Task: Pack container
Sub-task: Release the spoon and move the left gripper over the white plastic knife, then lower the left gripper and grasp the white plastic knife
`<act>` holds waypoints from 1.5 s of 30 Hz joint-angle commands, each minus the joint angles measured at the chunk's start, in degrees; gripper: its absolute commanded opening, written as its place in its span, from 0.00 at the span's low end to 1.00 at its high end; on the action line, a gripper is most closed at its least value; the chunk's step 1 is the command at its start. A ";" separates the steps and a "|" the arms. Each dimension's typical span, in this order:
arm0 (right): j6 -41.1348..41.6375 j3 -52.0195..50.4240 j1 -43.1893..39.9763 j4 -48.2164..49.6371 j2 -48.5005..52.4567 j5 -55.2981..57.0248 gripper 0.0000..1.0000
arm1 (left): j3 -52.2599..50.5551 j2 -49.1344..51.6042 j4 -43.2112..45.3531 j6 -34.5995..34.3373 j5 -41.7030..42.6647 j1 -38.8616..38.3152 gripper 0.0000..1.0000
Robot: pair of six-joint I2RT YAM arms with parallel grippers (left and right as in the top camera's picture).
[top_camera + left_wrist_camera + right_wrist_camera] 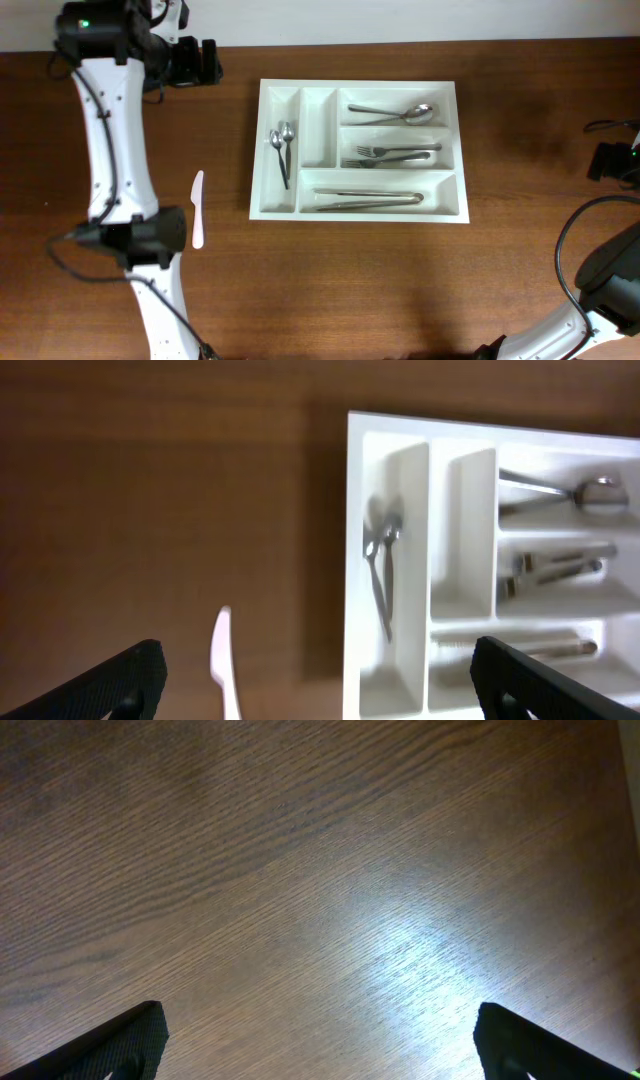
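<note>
The white five-compartment container (455,150) lies at the table's middle. Its left narrow compartment holds two small spoons (283,150); the second narrow one is empty. The long compartments hold a large spoon (400,113), forks (390,154) and long metal utensils (368,199). A white plastic knife (198,208) lies on the table left of the container; it also shows in the left wrist view (224,665). My left gripper (320,690) is open and empty, held high over the table left of the container (355,560). My right gripper (320,1045) is open and empty over bare wood.
The left arm (115,150) stretches along the table's left side, close to the knife. The right arm (610,270) sits at the far right, with cables beside it. The brown wooden table ends at a pale strip along the back.
</note>
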 commanded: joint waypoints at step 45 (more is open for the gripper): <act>0.50 -0.31 0.11 0.00 -0.11 -0.07 0.99 | -89.57 -22.84 42.51 -4.48 -10.38 1.95 0.99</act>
